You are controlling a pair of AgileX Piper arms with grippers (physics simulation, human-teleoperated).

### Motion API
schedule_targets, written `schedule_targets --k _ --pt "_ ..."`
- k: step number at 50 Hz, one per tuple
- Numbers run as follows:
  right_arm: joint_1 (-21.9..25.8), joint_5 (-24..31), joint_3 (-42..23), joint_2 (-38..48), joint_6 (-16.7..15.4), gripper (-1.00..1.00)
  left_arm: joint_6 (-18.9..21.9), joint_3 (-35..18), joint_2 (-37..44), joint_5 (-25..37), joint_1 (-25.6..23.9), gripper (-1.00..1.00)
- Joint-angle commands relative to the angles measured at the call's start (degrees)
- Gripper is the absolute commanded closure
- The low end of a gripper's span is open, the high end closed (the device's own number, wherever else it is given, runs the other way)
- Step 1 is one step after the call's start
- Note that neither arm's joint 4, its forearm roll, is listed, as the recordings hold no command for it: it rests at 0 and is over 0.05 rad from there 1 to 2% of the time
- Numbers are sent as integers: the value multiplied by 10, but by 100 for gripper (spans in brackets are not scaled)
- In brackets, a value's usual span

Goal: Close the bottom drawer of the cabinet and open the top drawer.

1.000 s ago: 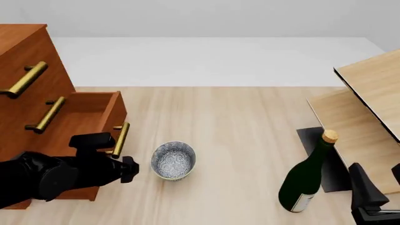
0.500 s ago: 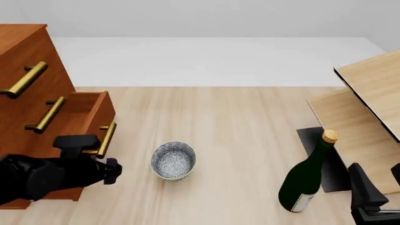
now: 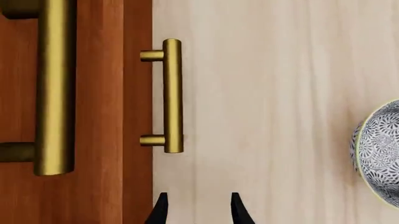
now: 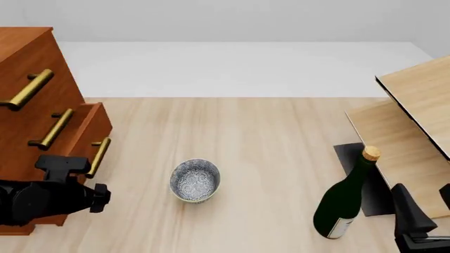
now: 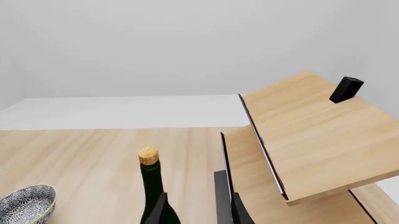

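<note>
left tool over pale wood table.

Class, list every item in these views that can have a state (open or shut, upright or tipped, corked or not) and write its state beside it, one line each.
bottom drawer: slightly open, nearly shut
top drawer: shut
middle drawer: shut
left claw: open, empty, beside the bottom drawer's handle
right claw: open, empty
bottle: upright, corked
bowl: upright, empty
</note>
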Motion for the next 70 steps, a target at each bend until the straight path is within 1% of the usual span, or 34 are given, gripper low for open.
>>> schedule_targets --k 1,2,3,7,12,19,22,23,24,25,26,27,29,33,34,35,36,43,49,51,55,56,58,60,66,67,70 --pt "1 1 0 0 1 -100 61 18 2 -5 65 -100" --pt "2 1 0 0 1 -100 62 19 2 -6 65 -100" --pt "2 1 0 0 1 -100 70 21 3 -7 75 -100" --pt "2 1 0 0 1 -100 75 24 1 -8 84 -100" --pt "1 0 0 0 1 -100 102 33 -2 -15 112 -100" --pt "1 0 0 1 2 -100 128 39 -5 -19 134 -100" --pt "0 0 0 1 2 -100 155 45 -11 -25 156 -100" --pt "0 0 0 1 2 -100 180 51 -18 -29 178 -100" --pt "1 -1 0 2 2 -100 173 49 -18 -28 167 -100" --pt "1 0 0 1 2 -100 175 49 -18 -28 169 -100" --pt "1 0 0 2 2 -100 186 53 -18 -31 181 -100" --pt "1 -1 0 2 2 -100 180 51 -18 -30 174 -100" --pt "0 -1 0 2 3 -100 195 55 -20 -34 190 -100" --pt "0 -1 0 3 3 -100 202 55 -26 -32 194 -100" --pt "1 -2 0 3 3 -100 224 61 -30 -36 218 -100" --pt "1 -2 0 3 2 -100 237 65 -35 -39 229 -100" --pt "1 -2 0 3 2 -100 216 58 -34 -32 205 -100" --pt "0 -2 0 3 3 -100 212 57 -32 -31 203 -100" --pt "0 -2 0 2 3 -100 195 48 -29 -23 181 -100" --pt "-1 -2 0 3 3 -100 181 42 -30 -16 166 -100" --pt "-1 -1 0 2 3 -100 172 33 -32 -7 152 -100" --pt "-1 -1 0 2 3 -100 162 27 -31 -4 138 -100" --pt "-1 -1 0 3 3 -100 159 25 -30 -3 134 -100" --pt "-1 -2 0 3 3 -100 142 16 -29 3 112 -100" --pt "-2 -2 0 3 3 -100 106 -3 -26 16 68 -100" --pt "-2 -2 0 3 3 -100 109 -4 -24 16 71 -100" --pt "-1 -5 0 6 3 -100 97 -13 -21 18 53 -100"
